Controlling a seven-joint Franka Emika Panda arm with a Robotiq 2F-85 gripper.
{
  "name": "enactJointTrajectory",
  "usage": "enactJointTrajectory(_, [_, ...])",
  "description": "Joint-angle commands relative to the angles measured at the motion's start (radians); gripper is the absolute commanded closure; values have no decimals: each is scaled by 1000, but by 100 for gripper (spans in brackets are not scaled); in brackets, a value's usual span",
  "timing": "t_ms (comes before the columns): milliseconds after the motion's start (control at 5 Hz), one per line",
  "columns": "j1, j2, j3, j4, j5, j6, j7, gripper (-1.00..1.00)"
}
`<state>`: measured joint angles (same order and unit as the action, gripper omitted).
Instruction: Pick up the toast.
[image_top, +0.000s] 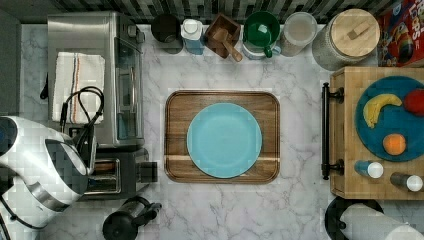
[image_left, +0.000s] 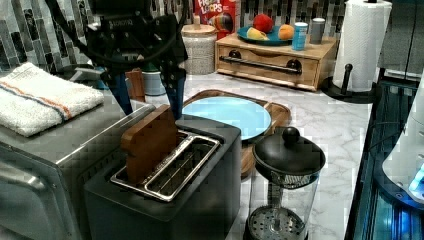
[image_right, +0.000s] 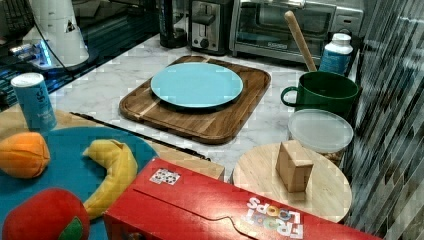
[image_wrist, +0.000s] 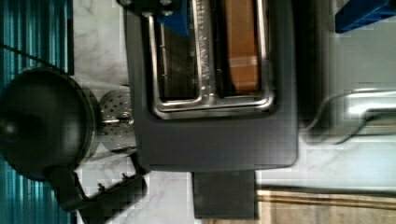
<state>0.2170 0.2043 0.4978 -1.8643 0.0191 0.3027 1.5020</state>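
Note:
The toast (image_left: 149, 144) is a brown slice standing upright in one slot of the black toaster (image_left: 200, 195), with its upper half sticking out. In the wrist view the toast (image_wrist: 241, 46) fills one slot and the other slot is empty. My gripper (image_left: 148, 102) hangs just above and behind the toast's top edge. It is open, its blue fingers (image_left: 175, 97) spread wide with nothing between them. Blue finger parts (image_wrist: 362, 14) show in the wrist view along its top edge. In the top view the white arm (image_top: 40, 165) covers part of the toaster (image_top: 125, 175).
A glass French press (image_left: 285, 185) stands right in front of the toaster. A toaster oven (image_left: 45, 150) with a folded towel (image_left: 40, 100) flanks it. A blue plate (image_top: 224, 140) lies on a wooden tray (image_top: 172, 150) mid-counter. A wooden box (image_top: 345, 140) with fruit sits at the top view's right.

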Motion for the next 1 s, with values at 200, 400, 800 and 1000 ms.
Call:
enactJointTrajectory(200, [118,7,115,42,52,140,112,58])
enactJointTrajectory(400, [118,13,119,70,66,96,123,100])
enactJointTrajectory(800, [113,-3,127,81,71,83,135,100])
enactJointTrajectory(1000, [114,-31,125,49,53,108,126,100])
